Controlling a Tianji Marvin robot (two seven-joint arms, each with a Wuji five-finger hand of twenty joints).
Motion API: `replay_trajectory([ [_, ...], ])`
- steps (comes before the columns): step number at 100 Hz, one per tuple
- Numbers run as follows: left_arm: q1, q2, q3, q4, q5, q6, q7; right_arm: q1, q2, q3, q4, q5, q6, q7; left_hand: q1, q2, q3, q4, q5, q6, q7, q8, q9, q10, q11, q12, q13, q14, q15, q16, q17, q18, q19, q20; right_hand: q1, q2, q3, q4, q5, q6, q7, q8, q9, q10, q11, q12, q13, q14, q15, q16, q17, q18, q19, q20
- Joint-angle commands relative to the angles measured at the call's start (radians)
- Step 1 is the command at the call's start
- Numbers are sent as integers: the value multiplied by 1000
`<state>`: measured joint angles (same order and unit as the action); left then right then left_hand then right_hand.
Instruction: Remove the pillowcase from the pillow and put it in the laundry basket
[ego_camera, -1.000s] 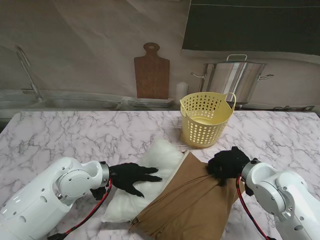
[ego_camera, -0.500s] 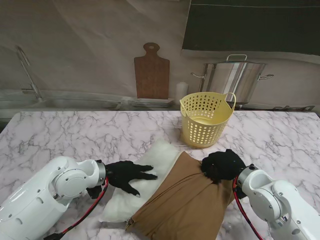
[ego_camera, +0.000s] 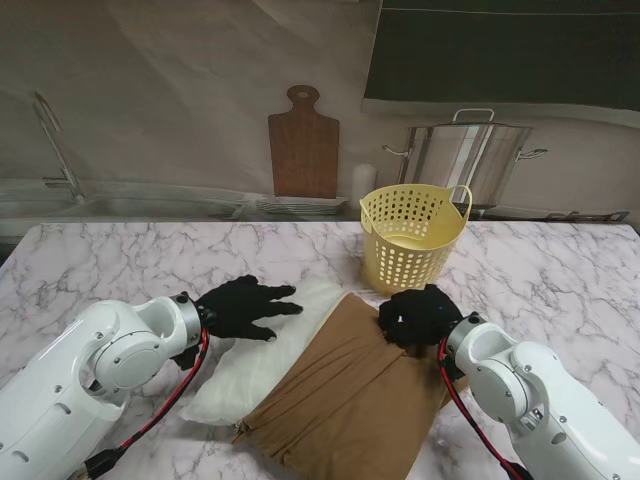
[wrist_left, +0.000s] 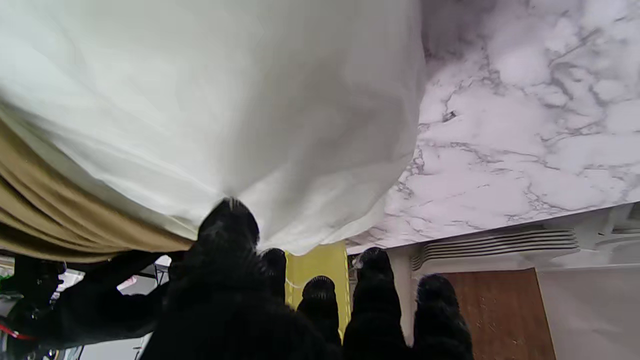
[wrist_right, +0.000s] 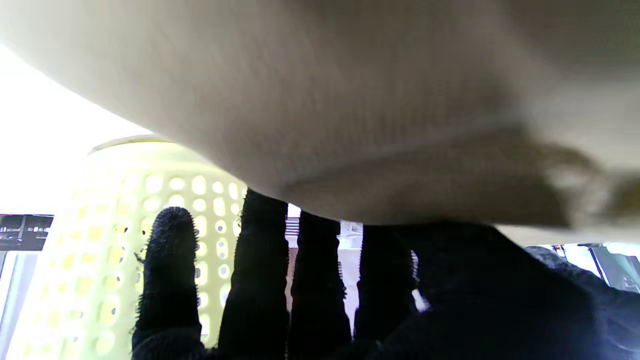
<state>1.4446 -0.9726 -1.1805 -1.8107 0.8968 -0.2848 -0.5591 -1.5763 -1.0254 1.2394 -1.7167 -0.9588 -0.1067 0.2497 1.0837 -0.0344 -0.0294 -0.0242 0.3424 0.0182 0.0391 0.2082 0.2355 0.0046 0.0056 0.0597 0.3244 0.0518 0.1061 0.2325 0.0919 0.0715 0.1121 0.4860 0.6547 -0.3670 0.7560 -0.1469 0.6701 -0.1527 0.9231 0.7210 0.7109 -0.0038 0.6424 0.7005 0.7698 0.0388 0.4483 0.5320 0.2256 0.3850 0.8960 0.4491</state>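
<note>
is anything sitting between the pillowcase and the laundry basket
Nothing visible. In the stand's view the brown pillowcase lies nearer to me than the yellow laundry basket, with only bare marble table and the right hand on its far corner between them. The pillow is still partly inside.

Brown pillowcase (ego_camera: 345, 405) half off white pillow (ego_camera: 262, 358)

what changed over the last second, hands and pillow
The left hand slid away from me along the white pillow, the right hand moved mostly left with the brown pillowcase. The pillow shifted left with them. Basket, pot and cutting board stayed put.
</note>
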Motion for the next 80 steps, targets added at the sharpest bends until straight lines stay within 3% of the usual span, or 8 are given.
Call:
replay_trajectory([
  [1,-17,-8,22,4,-37,21,-30,0,-6,-7,8,-1,3,-4,61,70,2,0,9,21,-1,19,-2,22,3,13,16,17,0,14,0,8,426,17,28,41,-39,6,60,34,92,30,5,-14,7,-9,10,-11,9,3,-11,14,8,11],
  [15,-56,-15,106,74,-69,51,22,3,-6,-12,16,19,-9,-3,39,95,-8,-3,-45,57,-25,12,-38,51,-10,8,14,30,4,19,-1,6,442,16,29,43,-41,5,58,33,92,28,2,-12,6,-11,8,-11,7,2,-14,15,5,10],
  [23,-81,-17,156,115,-108,70,32,1,-5,-13,16,21,-14,0,-20,74,-9,0,-62,67,-30,11,-43,58,-9,5,7,34,7,24,-10,4,450,11,24,47,-45,5,53,25,90,27,-2,-11,1,-17,6,-11,4,1,-15,15,2,10],
  [41,-135,1,239,175,-139,76,-44,-32,0,20,-10,0,-33,24,-89,-4,-7,3,-50,86,-23,14,-33,69,-7,7,6,32,4,24,-15,2,450,0,34,44,-40,10,57,37,103,35,6,-14,6,-20,12,-12,5,2,-12,14,2,11],
  [50,-149,9,259,198,-133,85,-79,-55,1,49,-14,-1,-60,24,-98,-21,-6,4,-50,84,-23,13,-42,71,-11,4,-2,35,1,23,-19,1,446,-3,22,-8,50,16,87,57,125,43,37,-16,7,14,35,-16,13,7,2,17,6,12],
  [80,-154,24,260,237,-99,106,-151,-144,15,140,-78,-35,-63,145,-107,-46,-1,5,-44,63,-17,18,-63,67,-17,-3,-17,37,-3,21,-25,-1,435,-10,3,-40,105,31,108,76,131,50,45,-12,-12,18,35,-11,-3,4,-5,19,-1,7],
])
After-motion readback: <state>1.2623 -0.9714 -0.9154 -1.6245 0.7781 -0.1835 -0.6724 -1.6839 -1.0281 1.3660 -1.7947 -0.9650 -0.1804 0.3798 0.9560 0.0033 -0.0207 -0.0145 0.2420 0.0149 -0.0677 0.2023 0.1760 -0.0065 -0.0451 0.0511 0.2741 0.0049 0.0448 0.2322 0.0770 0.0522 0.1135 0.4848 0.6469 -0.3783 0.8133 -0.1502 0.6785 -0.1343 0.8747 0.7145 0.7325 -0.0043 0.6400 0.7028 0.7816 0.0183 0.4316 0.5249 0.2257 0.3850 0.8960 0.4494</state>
